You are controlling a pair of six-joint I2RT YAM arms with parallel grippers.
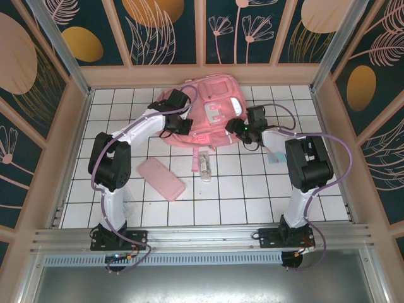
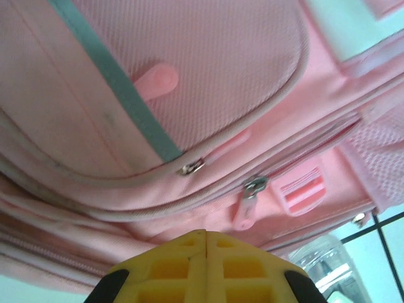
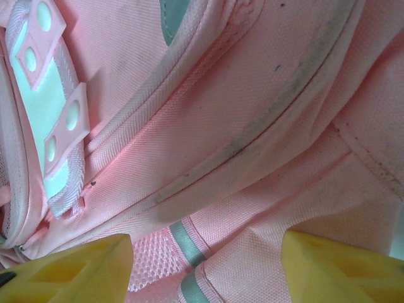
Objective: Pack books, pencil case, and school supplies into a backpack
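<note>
Top external: one backpack [image 1: 211,110], one pencil case [image 1: 161,178], one clear box [image 1: 204,165]; left tool [image 1: 185,125] closed, right tool [image 1: 237,128] parted.

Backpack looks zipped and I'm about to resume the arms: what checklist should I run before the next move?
1. Left tool shut: ok.
2. Left tool gripping a zip pull: cannot tell; the pink pull lies just beyond its tips.
3. Right tool open above backpack fabric: ok.
4. Backpack open for packing: not ok; the zips in the left wrist view look closed.
5. Pencil case flat on the table, outside the backpack: ok.
6. Transparent box by the backpack's near edge, untouched: ok.
</note>
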